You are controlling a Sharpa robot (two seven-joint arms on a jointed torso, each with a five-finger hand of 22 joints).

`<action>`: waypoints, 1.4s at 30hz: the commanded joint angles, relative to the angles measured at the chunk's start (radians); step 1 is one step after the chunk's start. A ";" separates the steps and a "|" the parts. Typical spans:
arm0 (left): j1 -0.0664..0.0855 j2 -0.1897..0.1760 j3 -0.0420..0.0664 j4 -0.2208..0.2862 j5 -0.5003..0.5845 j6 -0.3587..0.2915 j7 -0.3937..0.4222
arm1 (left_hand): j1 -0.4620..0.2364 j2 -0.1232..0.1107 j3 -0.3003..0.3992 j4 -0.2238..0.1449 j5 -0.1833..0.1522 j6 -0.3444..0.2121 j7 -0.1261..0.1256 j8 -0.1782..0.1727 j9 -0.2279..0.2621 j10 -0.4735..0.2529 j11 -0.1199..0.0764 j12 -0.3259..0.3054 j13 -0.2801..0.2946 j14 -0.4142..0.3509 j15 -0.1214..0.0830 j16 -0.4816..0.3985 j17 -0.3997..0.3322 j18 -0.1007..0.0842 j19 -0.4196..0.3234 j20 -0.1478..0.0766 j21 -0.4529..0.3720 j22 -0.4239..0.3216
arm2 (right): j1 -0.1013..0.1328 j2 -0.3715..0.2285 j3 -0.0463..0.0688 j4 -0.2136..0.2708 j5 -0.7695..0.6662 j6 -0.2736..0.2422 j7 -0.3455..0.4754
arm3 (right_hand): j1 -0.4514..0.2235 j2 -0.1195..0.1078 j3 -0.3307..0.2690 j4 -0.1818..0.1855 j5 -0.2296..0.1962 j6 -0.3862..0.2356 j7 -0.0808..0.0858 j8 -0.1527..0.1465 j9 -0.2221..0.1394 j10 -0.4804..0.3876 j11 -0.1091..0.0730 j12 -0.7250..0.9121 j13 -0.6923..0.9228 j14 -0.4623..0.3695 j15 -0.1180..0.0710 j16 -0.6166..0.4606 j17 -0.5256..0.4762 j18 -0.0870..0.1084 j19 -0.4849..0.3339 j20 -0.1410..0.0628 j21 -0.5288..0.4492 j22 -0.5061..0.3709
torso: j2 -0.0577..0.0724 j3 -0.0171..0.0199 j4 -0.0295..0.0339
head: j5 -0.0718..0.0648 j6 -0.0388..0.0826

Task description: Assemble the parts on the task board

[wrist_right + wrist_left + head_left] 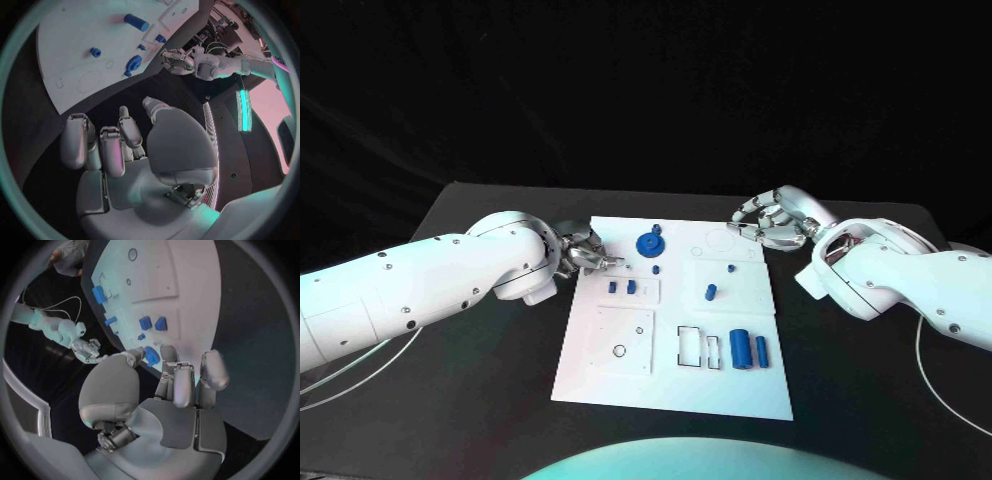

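**Both hands poised at the board's far corners**

A black table point(473, 400) carries the white task board point(678, 385), blue parts point(749, 352) scattered across it, roughly eight. The left hand point(584, 252) hovers at the ten o'clock edge, the right hand point(772, 219) at two o'clock; both fingers loosely curled, grasping nothing, likely readying for a pick.

- My two white arms, left point(416, 290) and right point(906, 275), are showing small dark screws along their smooth rounded shells.
- My left hand point(584, 252) and right hand point(773, 218) are gleaming silver.
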 commanded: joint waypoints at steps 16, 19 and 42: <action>0.000 0.074 -0.015 -0.024 -0.162 -0.253 0.479 | 0.431 -0.097 0.140 -0.078 -0.003 -0.126 0.108 -0.184 -0.269 -0.324 0.114 -0.267 -0.252 -0.346 0.103 -0.443 -0.528 0.078 -0.303 0.095 -0.421 -0.453 | -0.003 0.003 0.000 -0.006 -0.001 -0.008 0.016 | 0.031 0.018 0.011 -0.010 0.023 -0.008 0.000 0.010 0.004 -0.074 -0.002 -0.082 -0.086 0.054 -0.002 -0.030 0.065 0.022 -0.031 -0.003 -0.055 0.025 | 0.000 -0.0003 -0.0007 | -0.012 0.017; 0.000 0.099 -0.023 -0.046 -0.243 -0.233 0.487 | 0.427 -0.110 0.128 -0.074 -0.005 -0.117 0.106 -0.202 -0.300 -0.340 0.114 -0.294 -0.280 -0.351 0.104 -0.428 -0.534 0.078 -0.307 0.097 -0.416 -0.447 | -0.005 0.004 0.000 -0.005 -0.001 -0.008 0.017 | 0.035 0.018 0.013 -0.011 0.027 -0.008 0.000 0.011 0.004 -0.077 -0.002 -0.087 -0.091 0.054 -0.003 -0.032 0.064 0.023 -0.032 -0.004 -0.058 0.023 | 0.000 -0.0005 -0.0010 | -0.013 0.020; -0.001 0.208 -0.051 -0.149 -0.545 -0.024 0.423 | 0.447 -0.107 0.060 -0.085 -0.003 -0.028 0.097 -0.279 -0.432 -0.308 0.116 -0.395 -0.406 -0.270 0.106 -0.226 -0.475 0.079 -0.299 0.100 -0.344 -0.386 | -0.009 0.008 0.000 -0.008 -0.006 -0.012 0.022 | 0.038 0.016 0.013 -0.008 0.039 -0.009 0.000 0.011 0.004 -0.112 -0.003 -0.130 -0.138 0.054 -0.003 -0.034 0.061 0.024 -0.034 -0.004 -0.065 0.019 | 0.001 0.0012 -0.0007 | -0.016 0.018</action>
